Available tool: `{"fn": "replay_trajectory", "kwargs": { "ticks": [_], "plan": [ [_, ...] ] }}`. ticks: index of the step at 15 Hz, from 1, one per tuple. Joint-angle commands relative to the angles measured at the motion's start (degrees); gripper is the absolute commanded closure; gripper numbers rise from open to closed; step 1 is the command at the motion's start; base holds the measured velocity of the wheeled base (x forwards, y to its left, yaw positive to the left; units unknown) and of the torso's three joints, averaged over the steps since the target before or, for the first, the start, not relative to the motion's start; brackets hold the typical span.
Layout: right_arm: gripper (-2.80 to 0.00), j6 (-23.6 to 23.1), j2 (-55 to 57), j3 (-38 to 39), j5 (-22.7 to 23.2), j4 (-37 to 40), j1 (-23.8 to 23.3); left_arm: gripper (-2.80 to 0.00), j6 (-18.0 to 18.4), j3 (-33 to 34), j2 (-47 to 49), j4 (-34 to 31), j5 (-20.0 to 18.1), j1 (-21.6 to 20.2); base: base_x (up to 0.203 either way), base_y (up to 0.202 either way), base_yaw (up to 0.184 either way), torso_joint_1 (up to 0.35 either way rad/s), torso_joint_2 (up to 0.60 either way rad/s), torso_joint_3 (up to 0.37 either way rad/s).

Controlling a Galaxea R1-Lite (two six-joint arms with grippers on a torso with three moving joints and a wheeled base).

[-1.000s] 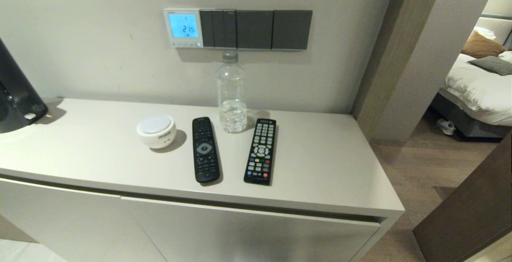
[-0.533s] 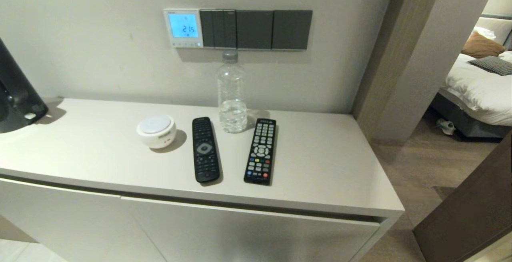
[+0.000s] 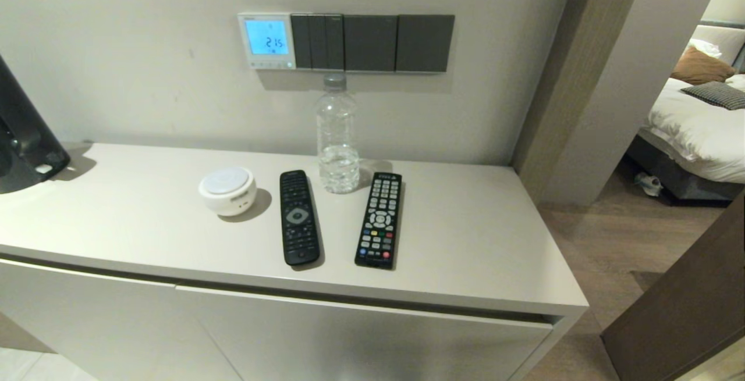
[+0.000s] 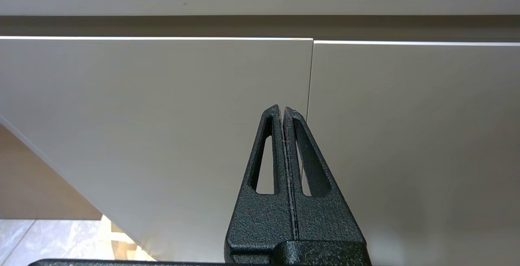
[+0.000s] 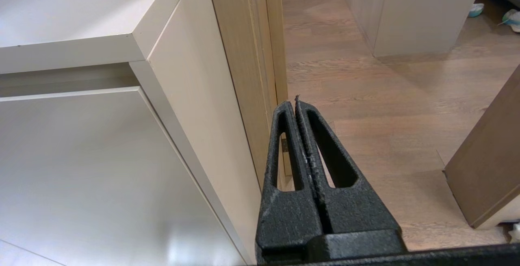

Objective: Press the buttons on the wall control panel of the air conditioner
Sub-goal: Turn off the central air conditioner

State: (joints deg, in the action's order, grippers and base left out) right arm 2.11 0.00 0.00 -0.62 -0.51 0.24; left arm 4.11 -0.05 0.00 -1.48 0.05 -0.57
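Note:
The air conditioner's wall control panel [image 3: 266,41] is a small white square with a lit blue screen reading 21.5, on the wall above the cabinet. Its buttons [image 3: 272,65] form a row of tiny keys along the bottom strip. Neither gripper shows in the head view. My left gripper [image 4: 282,108] is shut and empty, low in front of the cabinet doors. My right gripper [image 5: 293,100] is shut and empty, low beside the cabinet's right end, over the wooden floor.
Dark grey switch plates [image 3: 372,42] sit right of the panel. On the cabinet top [image 3: 477,241] stand a water bottle [image 3: 337,136] below the switches, two black remotes [image 3: 298,217] [image 3: 379,220] and a white round device [image 3: 227,189]. A black object [image 3: 20,131] is at the far left.

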Motion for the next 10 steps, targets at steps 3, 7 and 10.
{"fn": "replay_trajectory", "kwargs": {
  "ticks": [3,7,10],
  "plan": [
    [0.0,0.0,0.09,0.09,0.01,-0.02,0.02,0.0,-0.07,0.05,0.09,0.07,0.04,0.05,0.0,0.0,0.0,0.0,0.0,0.0],
    [0.0,0.0,0.09,0.09,-0.07,-0.02,0.02,0.0,-0.07,0.05,0.09,-0.01,0.04,-0.04,0.0,0.0,0.0,0.0,0.0,0.0],
    [0.0,0.0,0.09,0.09,-0.08,-0.02,0.02,0.0,-0.07,0.05,0.09,-0.01,0.04,-0.04,0.0,0.0,0.0,0.0,0.0,0.0]
  ]
}}
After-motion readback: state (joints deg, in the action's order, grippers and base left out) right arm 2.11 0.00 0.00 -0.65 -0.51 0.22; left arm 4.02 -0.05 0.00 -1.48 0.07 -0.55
